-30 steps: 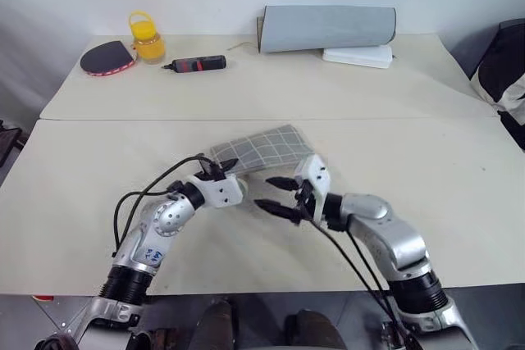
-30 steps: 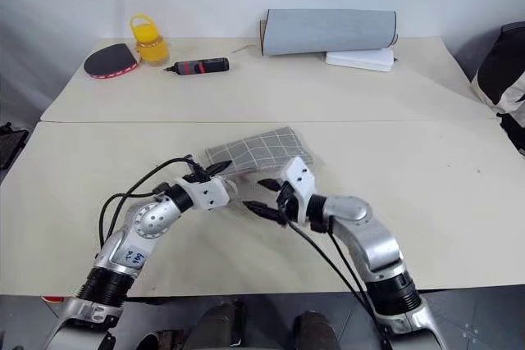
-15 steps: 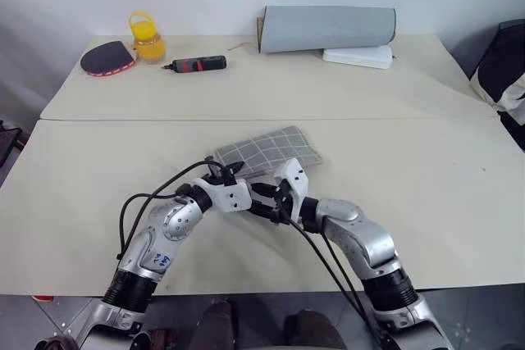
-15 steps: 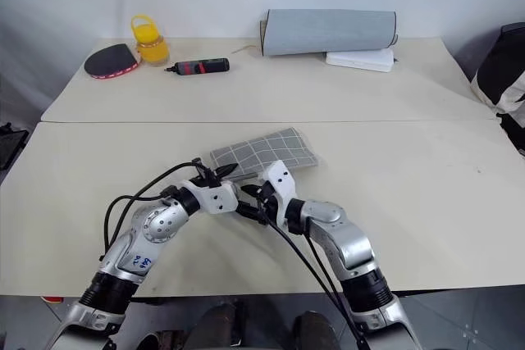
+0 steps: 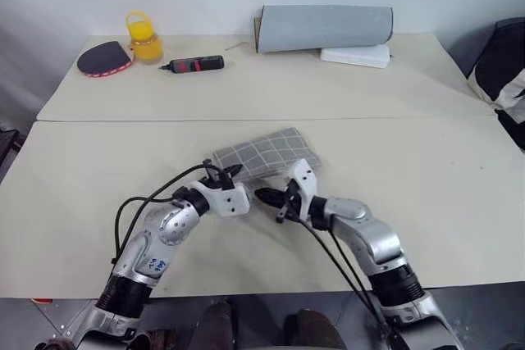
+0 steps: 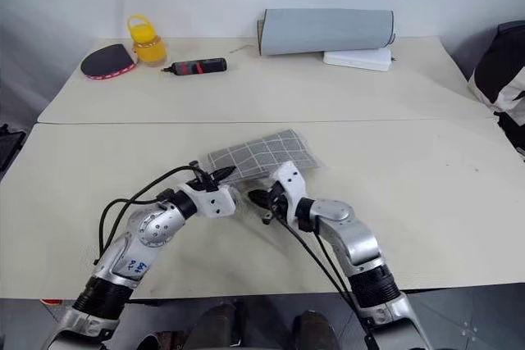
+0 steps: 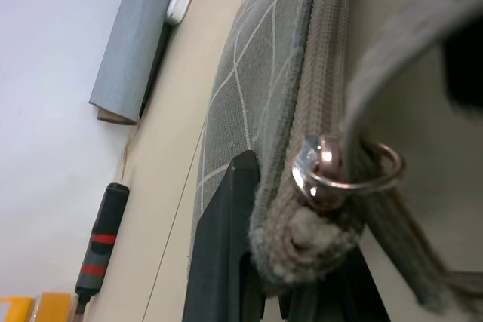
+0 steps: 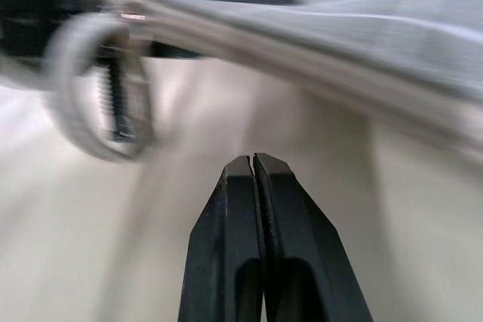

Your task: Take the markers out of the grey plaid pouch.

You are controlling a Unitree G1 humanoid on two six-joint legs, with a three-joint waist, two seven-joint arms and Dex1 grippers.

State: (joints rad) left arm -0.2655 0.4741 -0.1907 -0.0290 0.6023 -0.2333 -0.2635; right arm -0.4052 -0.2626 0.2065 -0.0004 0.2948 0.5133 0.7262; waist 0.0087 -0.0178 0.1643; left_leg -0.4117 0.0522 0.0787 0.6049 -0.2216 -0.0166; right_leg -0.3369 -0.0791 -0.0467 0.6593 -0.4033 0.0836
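My left tool [image 5: 235, 188] is pinching the ring corner of the grey plaid pouch [image 5: 264, 154]; the soft, light fabric is sagging. My right tool [image 8: 253, 167], closed and empty, is moving quickly just beside its zipper [image 7: 321, 58], the best grasping place.

Left gripper [image 5: 239, 171] clamped tight, right gripper [image 5: 264, 196] closed empty, tips nearly meeting.

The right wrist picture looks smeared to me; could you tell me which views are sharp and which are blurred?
Right wrist view: the shut right gripper is crisp, the pouch behind it streaked with blur. Left wrist view: the pouch's zipper ring is sharp, the pen-like tool soft. Head views: evenly lit, sharp.
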